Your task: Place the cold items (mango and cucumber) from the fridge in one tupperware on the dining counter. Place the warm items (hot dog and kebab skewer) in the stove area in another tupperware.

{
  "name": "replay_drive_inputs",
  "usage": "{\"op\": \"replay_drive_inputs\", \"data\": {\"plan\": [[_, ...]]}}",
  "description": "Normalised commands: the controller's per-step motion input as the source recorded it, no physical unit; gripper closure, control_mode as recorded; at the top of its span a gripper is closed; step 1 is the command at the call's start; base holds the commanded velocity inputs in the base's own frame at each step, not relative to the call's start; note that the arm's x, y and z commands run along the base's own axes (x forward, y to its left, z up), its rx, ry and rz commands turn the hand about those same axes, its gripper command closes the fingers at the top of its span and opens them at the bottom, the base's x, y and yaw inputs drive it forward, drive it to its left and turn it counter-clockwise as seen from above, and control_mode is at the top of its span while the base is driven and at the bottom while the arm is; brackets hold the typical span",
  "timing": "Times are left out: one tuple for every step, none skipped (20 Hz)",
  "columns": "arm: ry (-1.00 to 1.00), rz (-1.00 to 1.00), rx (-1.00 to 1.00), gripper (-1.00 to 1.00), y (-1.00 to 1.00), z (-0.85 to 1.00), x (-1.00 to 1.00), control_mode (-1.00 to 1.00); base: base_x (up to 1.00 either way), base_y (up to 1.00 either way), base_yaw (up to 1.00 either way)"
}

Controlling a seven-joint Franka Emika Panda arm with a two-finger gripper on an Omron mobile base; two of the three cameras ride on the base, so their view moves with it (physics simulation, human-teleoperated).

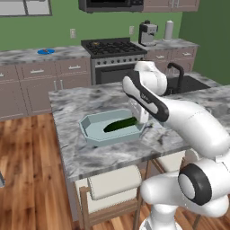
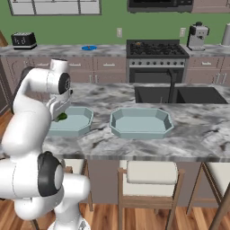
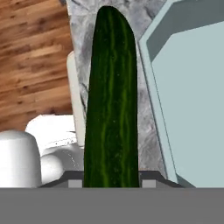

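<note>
My gripper [image 3: 111, 178] is shut on the dark green cucumber [image 3: 111, 100], which runs away from the fingers along the hand view. From the left base view the cucumber [image 1: 120, 125] lies slanted over the pale blue-grey tupperware [image 1: 95, 129] on the dining counter [image 1: 85, 155]; I cannot tell whether it touches the tray floor. In the right base view a bit of the cucumber [image 2: 62, 116] peeks out beside my wrist over the left tupperware [image 2: 76, 122]. The other tupperware [image 2: 141, 122] stands to its right with nothing in it.
A black sink [image 2: 179, 94] with a dark tap is set in the counter behind the trays. The stove [image 2: 155, 48], a round blue plate [image 2: 89, 47] and a coffee machine [image 2: 197, 36] sit along the back wall. Cushioned stools [image 2: 152, 173] stand under the counter's front edge.
</note>
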Motion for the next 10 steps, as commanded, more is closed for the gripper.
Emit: {"op": "replay_drive_inputs", "data": {"plan": [[0.0,0.04,0.0,1.0,0.0,-0.39,0.62,-1.0,0.0,0.0,0.0],[0.0,0.02,0.0,1.0,0.02,-0.42,0.65,-1.0,0.0,0.0,0.0],[0.0,0.0,0.0,1.0,0.03,-0.41,0.69,-1.0,0.0,0.0,0.0],[0.0,0.0,0.0,1.0,0.01,-0.4,0.68,-1.0,0.0,0.0,0.0],[0.0,0.0,0.0,1.0,0.0,-0.4,0.69,-1.0,0.0,0.0,0.0],[0.0,0.0,0.0,1.0,0.01,-0.36,0.7,-1.0,0.0,0.0,0.0],[0.0,0.0,0.0,1.0,0.05,-0.32,0.7,-1.0,0.0,0.0,0.0],[0.0,0.0,0.0,1.0,0.05,-0.31,0.73,-1.0,0.0,0.0,0.0],[0.0,0.0,0.0,1.0,0.08,-0.34,0.74,-1.0,0.0,0.0,0.0],[0.0,0.0,0.0,1.0,0.13,-0.35,0.73,-1.0,0.0,0.0,0.0]]}}
